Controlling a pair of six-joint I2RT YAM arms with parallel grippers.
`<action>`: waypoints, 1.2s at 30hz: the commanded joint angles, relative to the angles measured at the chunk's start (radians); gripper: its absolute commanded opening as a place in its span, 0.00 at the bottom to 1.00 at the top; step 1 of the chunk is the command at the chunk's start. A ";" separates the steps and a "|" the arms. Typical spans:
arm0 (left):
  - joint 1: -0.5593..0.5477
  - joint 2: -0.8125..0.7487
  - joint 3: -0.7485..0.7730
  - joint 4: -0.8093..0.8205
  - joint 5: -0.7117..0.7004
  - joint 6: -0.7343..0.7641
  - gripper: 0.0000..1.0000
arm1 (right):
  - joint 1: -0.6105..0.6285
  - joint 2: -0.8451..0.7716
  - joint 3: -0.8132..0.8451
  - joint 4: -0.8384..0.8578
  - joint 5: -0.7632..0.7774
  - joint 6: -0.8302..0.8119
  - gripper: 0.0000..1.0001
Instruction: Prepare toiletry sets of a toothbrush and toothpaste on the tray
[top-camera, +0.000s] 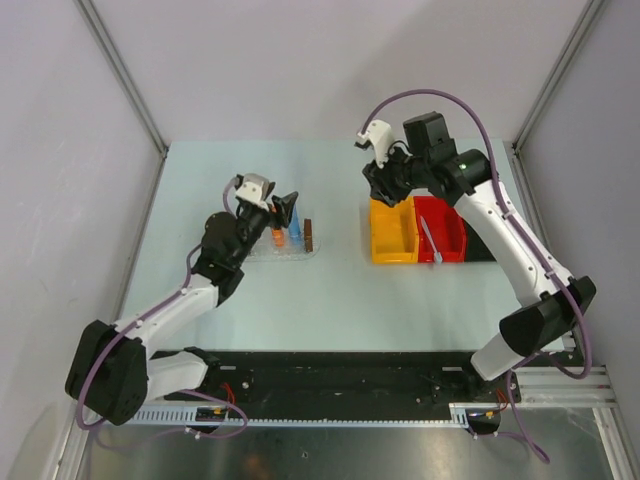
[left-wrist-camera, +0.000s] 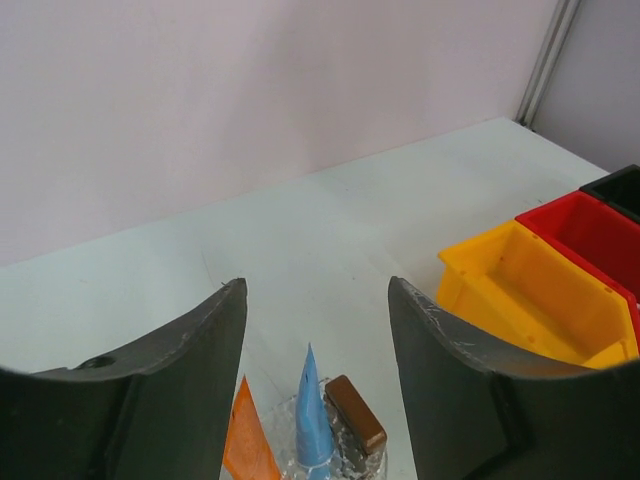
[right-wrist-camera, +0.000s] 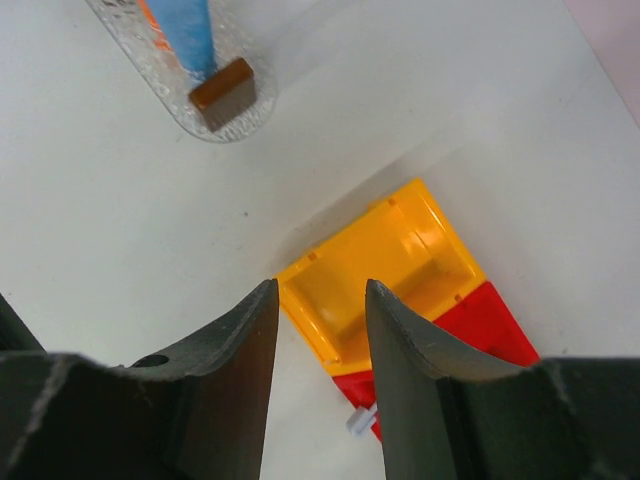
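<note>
**Two tubes on the tray, toothbrush lying in the red bin**

The tray (top-camera: 300, 252) is sitting on the left half of the table (top-camera: 330, 290), directly under the left gripper (left-wrist-camera: 316, 300). It is holding both tubes of toothpaste side by side: the orange tube (left-wrist-camera: 248, 445) is standing on the left and the blue tube (left-wrist-camera: 312, 420) just beside it on the right. A dark brown block (left-wrist-camera: 355, 415) is standing at the tray's right end, next to the blue tube. The left gripper is hovering over these with its jaws standing wide apart and nothing between them.

The bins are standing in a row on the right half of the table, well apart from the tray. The yellow bin (top-camera: 392, 232) is the nearest to the tray, and the right wrist view is showing its bare yellow floor. The red bin (top-camera: 448, 232) is touching it on the far side and is holding the toothbrush (top-camera: 430, 240), which is lying lengthwise along the bin. In the right wrist view only the toothbrush's whitish tip is peeking out beside a finger. A black bin (left-wrist-camera: 620, 190) is showing beyond the red one, but its contents cannot be made out.

The right gripper (right-wrist-camera: 320, 300) is hanging above the yellow bin's rear edge. Its jaws are parted by a narrower gap than the left gripper's, and they are gripping nothing.
</note>
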 joint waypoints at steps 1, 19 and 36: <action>-0.005 -0.027 0.127 -0.159 0.035 0.091 0.64 | -0.058 -0.083 -0.058 0.043 0.010 0.024 0.46; 0.006 -0.025 0.451 -0.641 0.065 0.170 1.00 | -0.384 -0.173 -0.405 0.130 -0.050 0.125 0.63; 0.006 -0.014 0.414 -0.660 0.058 0.196 1.00 | -0.427 -0.100 -0.536 0.224 0.040 0.158 0.52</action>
